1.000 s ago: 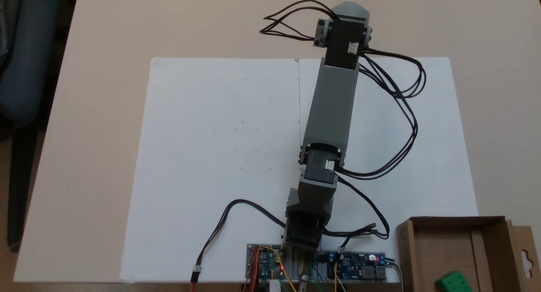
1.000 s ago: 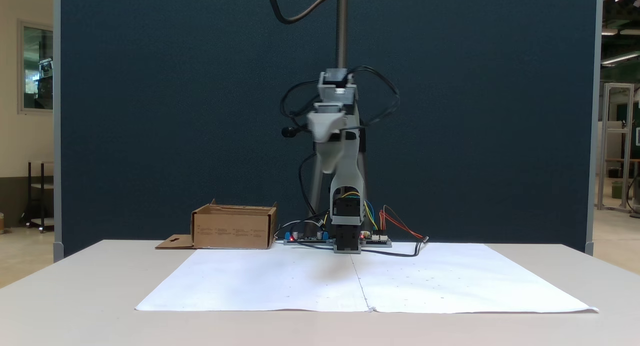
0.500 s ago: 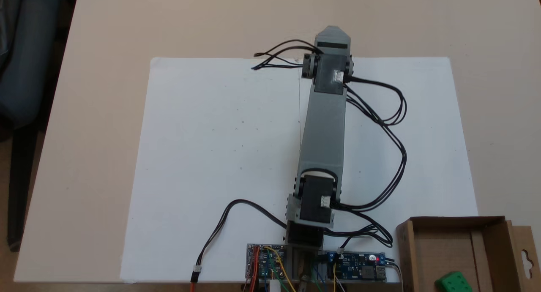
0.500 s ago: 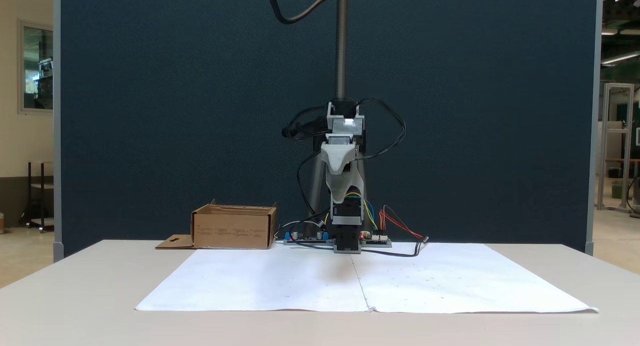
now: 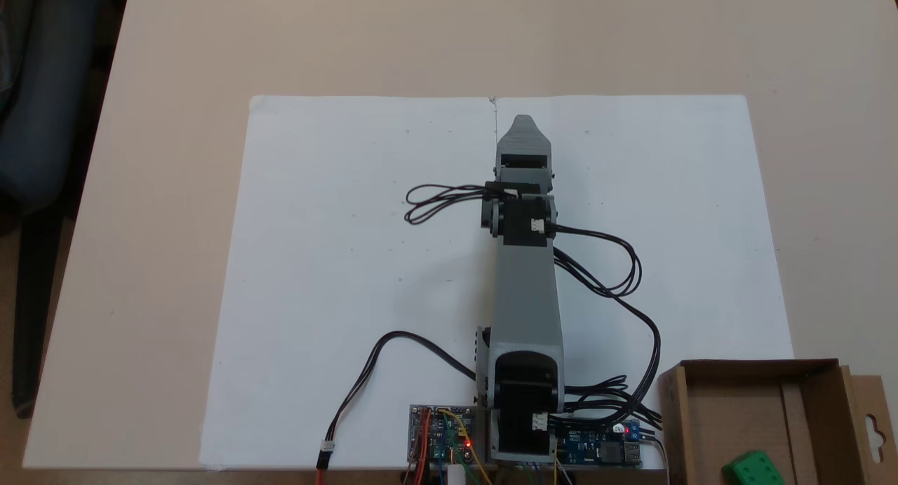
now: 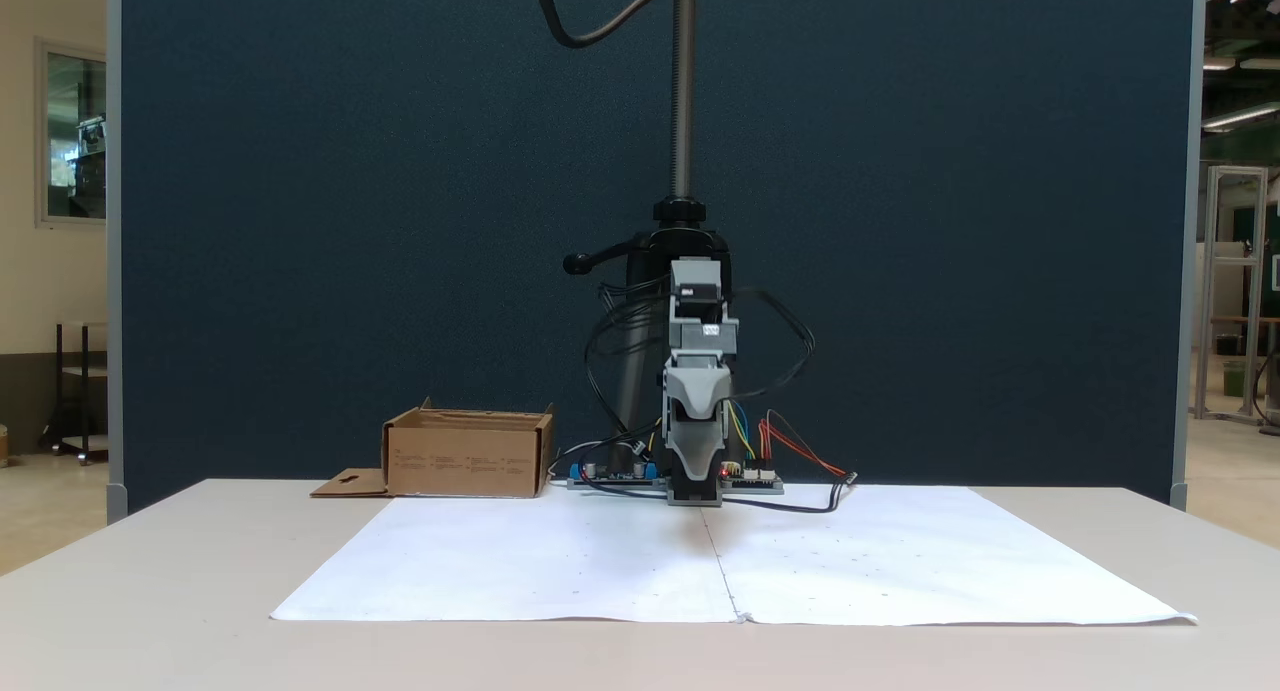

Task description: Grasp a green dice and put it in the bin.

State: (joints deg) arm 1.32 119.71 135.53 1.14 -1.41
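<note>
The green dice (image 5: 751, 467) lies inside the bin (image 5: 744, 370), a brown cardboard box at the lower right of a fixed view. In another fixed view the bin (image 6: 468, 461) stands left of the arm's base, and its walls hide the dice. The arm is folded low over the white paper. My gripper (image 5: 523, 125) points away from the base along the paper's centre crease, far from the bin. It hangs well above the paper in front of the base (image 6: 697, 466). A single pointed tip shows, and nothing is seen held in it.
A white paper sheet (image 5: 351, 260) covers the middle of the beige table (image 5: 175, 85). Circuit boards (image 5: 442, 436) and loose black cables (image 5: 617, 288) sit around the arm's base. A dark blue partition (image 6: 300, 221) and a camera pole (image 6: 683, 81) stand behind.
The arm has folded back toward its base and dropped lower. The gripper came from beyond the paper's far edge to over the paper. The dice stayed in the bin.
</note>
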